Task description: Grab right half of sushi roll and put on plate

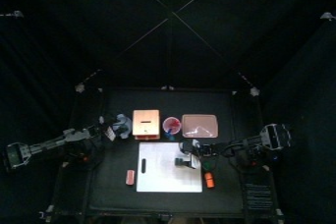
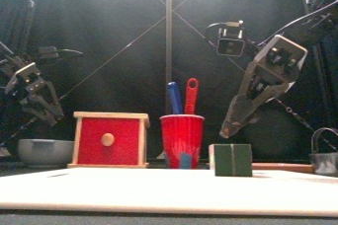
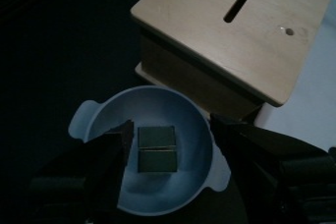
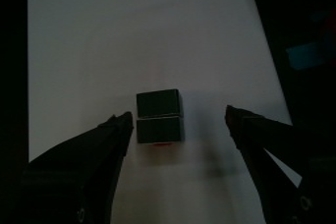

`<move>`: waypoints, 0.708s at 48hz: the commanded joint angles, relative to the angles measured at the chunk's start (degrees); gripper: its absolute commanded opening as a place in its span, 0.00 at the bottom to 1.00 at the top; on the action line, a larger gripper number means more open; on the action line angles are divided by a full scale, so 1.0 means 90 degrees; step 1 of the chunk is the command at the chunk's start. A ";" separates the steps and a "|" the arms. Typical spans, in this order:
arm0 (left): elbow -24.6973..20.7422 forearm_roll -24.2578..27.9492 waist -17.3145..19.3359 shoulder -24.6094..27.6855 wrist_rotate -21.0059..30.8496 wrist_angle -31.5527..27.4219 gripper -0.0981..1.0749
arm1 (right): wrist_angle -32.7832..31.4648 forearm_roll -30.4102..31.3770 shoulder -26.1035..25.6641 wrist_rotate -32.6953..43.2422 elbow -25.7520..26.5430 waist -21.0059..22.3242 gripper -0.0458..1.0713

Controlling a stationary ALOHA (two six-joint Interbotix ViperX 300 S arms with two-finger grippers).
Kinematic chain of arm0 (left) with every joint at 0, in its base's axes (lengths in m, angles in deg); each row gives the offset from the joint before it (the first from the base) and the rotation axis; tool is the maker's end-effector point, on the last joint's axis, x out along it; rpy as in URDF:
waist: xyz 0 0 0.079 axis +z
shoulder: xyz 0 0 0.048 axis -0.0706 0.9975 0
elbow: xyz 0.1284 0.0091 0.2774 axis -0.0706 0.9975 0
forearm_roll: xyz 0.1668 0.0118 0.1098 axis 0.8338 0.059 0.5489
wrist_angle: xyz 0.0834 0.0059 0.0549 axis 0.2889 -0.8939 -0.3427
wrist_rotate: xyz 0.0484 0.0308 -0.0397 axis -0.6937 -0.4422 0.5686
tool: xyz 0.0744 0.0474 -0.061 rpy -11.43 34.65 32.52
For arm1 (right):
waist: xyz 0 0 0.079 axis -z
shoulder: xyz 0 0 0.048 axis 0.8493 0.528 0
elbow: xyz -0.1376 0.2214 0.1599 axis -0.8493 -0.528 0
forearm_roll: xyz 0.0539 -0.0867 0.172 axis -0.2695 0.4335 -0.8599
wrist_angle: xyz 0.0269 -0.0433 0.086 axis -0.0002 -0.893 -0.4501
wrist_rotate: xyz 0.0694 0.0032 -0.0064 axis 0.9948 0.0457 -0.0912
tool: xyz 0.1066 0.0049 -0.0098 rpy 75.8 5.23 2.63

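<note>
The sushi roll [image 4: 160,116] lies on the white board [image 4: 79,51] as two dark green halves end to end, one [image 4: 159,102] and the other [image 4: 160,129]. It also shows in the top view [image 1: 186,159] and the front view [image 2: 230,159]. My right gripper [image 4: 180,120] hangs above the roll, open, a jaw on each side and not touching it. The pale pink plate [image 1: 201,125] sits behind the board, empty. My left gripper [image 3: 171,135] is open over a pale blue bowl [image 3: 98,120] that holds two dark green blocks [image 3: 157,151].
A tan-orange block [image 1: 145,125] with a slot stands beside the bowl [image 1: 122,124]. A red cup [image 1: 172,125] holding a blue and a red utensil stands between the block and the plate. A small orange piece [image 1: 130,176] lies right of the board.
</note>
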 commanded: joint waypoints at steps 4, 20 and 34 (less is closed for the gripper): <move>-0.0107 0.0000 -0.0010 -0.0127 -0.0020 0.0059 0.90 | -0.0137 -0.0293 -0.0117 0.0010 0.0234 -0.0068 0.96; -0.0068 -0.0020 -0.0371 -0.0557 -0.0020 0.0127 0.90 | -0.0176 -0.0459 0.0615 -0.0010 0.0537 -0.0215 0.96; -0.0029 -0.0020 -0.0596 -0.0586 -0.0010 0.0137 0.90 | -0.0527 -0.0381 0.0918 -0.0020 0.0801 -0.0215 0.90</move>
